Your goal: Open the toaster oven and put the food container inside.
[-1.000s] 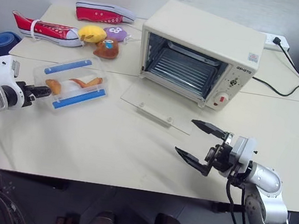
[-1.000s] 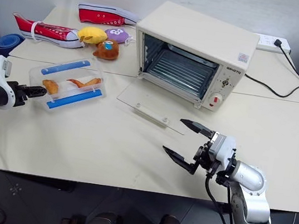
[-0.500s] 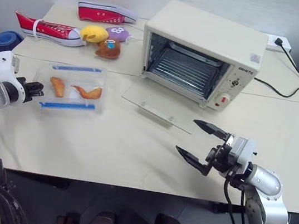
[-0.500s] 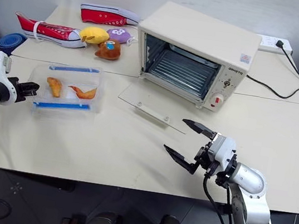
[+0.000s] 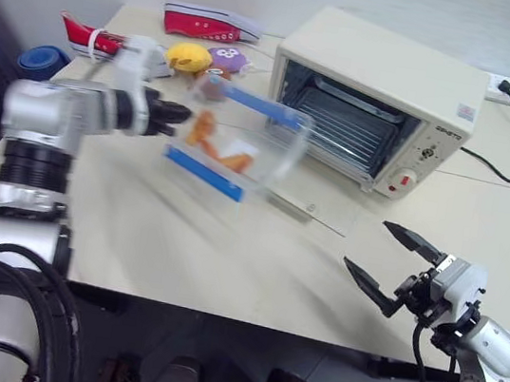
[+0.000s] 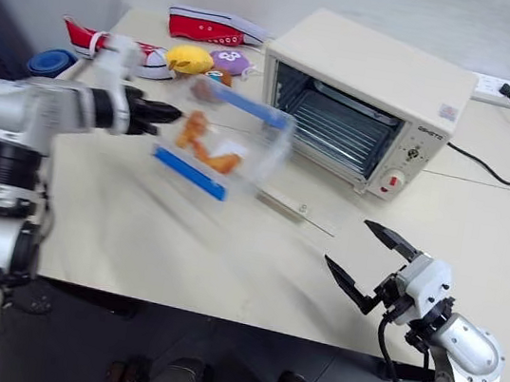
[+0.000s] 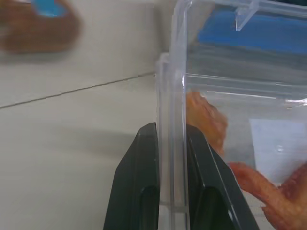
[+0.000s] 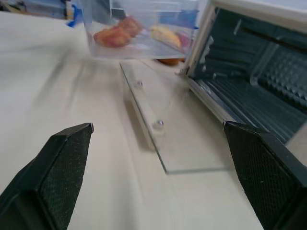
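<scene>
The toaster oven [image 5: 374, 103] door lies open. The left tool [image 5: 178, 114] pinches the food container [image 5: 239, 138], seemingly lifted, near the opening. The right tool [image 5: 388, 266] gapes empty. Putting it inside remains.

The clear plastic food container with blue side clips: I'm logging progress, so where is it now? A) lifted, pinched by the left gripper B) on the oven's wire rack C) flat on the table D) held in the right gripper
A: the left gripper pinches the rim of the clear plastic food container, which is off the table in front of the open cream-white toaster oven.
</scene>
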Action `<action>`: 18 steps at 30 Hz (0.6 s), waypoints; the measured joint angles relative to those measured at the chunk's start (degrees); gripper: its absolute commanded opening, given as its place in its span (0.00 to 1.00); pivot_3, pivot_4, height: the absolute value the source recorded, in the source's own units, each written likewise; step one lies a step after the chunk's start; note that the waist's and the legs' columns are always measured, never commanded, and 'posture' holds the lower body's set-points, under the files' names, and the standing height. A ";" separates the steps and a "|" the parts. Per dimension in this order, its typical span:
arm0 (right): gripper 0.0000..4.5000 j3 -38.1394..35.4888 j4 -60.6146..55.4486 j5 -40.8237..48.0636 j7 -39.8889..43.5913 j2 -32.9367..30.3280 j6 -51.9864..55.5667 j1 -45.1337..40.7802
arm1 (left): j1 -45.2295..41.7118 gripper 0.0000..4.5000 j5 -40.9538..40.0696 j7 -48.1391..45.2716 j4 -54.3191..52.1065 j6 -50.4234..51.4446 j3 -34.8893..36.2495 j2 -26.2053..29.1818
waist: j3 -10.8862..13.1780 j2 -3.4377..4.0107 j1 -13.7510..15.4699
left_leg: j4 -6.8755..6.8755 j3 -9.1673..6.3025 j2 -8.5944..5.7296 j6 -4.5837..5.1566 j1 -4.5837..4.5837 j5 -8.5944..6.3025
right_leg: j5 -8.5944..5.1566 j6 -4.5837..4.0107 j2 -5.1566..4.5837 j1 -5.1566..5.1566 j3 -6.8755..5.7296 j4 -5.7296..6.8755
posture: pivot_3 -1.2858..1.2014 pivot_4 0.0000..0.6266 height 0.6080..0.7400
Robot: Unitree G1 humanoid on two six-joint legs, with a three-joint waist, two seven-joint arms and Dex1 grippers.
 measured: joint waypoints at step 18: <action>1.00 1.24 -6.69 -2.90 -7.92 3.92 -0.57 3.23 | -5.65 0.27 7.96 8.32 11.66 -9.15 0.96 -12.25 | 0.01 -0.01 -0.55 | -0.10 0.08 0.01 0.00 0.05 0.01 | 0.00 0.00 0.00 -0.07 0.08 0.00 | 0.52 0.24 1.00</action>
